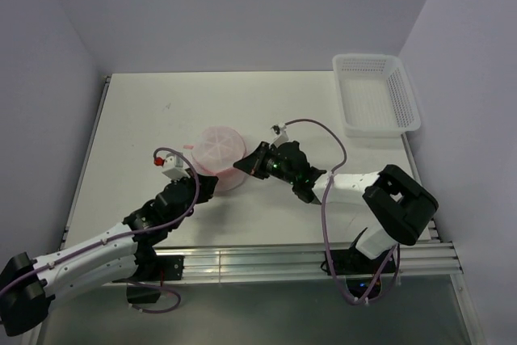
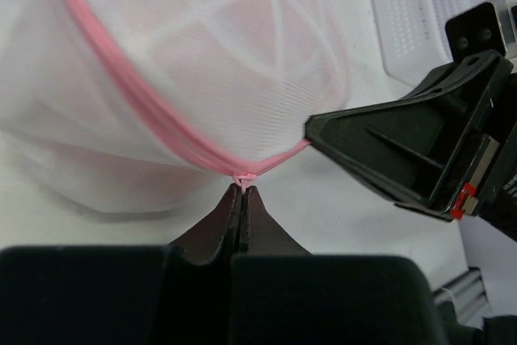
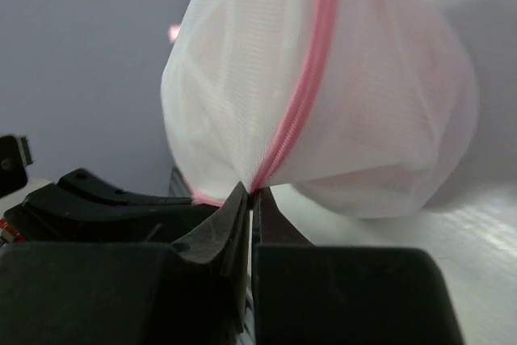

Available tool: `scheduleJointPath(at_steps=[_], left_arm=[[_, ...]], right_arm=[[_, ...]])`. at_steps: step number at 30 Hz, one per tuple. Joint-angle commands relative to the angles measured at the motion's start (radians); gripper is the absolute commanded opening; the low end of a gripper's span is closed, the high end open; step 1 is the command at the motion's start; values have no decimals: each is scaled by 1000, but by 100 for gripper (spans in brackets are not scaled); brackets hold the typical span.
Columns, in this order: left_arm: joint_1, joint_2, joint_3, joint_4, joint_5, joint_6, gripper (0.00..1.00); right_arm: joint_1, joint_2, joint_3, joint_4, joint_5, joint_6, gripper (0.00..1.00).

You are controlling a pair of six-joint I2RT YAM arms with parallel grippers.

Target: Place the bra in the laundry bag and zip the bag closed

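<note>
Two tools pinch the bag (image 1: pixel 220 151) from opposite sides. The left tool (image 2: pixel 244 191) is clamped on its pink rim at the near-left, and the right tool (image 3: pixel 252 193) is closed on the pink zipper line at the right. The bag sits mid-bench (image 1: pixel 145 119), with the bra (image 2: pixel 242 30) showing as a pink blur through its mesh, inside. A white basket (image 1: pixel 376 94) stands well apart at the far right corner.
</note>
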Motion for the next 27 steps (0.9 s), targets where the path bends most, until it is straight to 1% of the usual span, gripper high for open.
scheduleJointPath(at_steps=[1, 2, 4, 7, 8, 9, 11, 12, 14, 15, 16, 19, 22, 26, 27], left_arm=[[3, -77, 28, -107, -121, 76, 0], [8, -89, 28, -147, -132, 80, 0], [28, -120, 26, -200, -144, 91, 0], [57, -156, 23, -234, -137, 93, 0], [58, -166, 22, -240, -131, 93, 0], [60, -181, 20, -237, -123, 91, 0], [60, -180, 20, -216, -88, 88, 0], [60, -160, 25, -195, -82, 82, 0], [60, -131, 28, -172, -62, 70, 0], [60, -100, 26, -131, -33, 63, 0], [60, -83, 25, -81, -19, 54, 0], [58, -28, 22, -5, 15, 33, 0], [52, 5, 25, 37, 27, 25, 0], [38, 14, 31, 49, 41, 25, 0], [37, 12, 29, 49, 41, 24, 0]], right_arm=[[-89, -52, -27, 11, 15, -47, 0], [-130, -56, -24, -10, -3, -64, 0], [-175, -67, -23, -36, -9, -97, 0], [-206, -72, -1, -84, 3, -127, 0], [-212, -72, 0, -86, 1, -136, 2], [-216, -70, 14, -93, -3, -140, 9], [-207, -72, 19, -92, -26, -134, 31], [-184, -76, 13, -87, -22, -131, 58], [-155, -96, 4, -92, 3, -124, 81], [-140, -102, -13, -89, 14, -115, 87], [-112, -115, -26, -63, 23, -101, 88], [-48, -126, -58, -12, 44, -49, 88], [-2, -84, -24, 5, 24, -29, 87], [32, -35, 48, 5, 6, -27, 73], [38, -27, 56, 5, 11, -25, 73]])
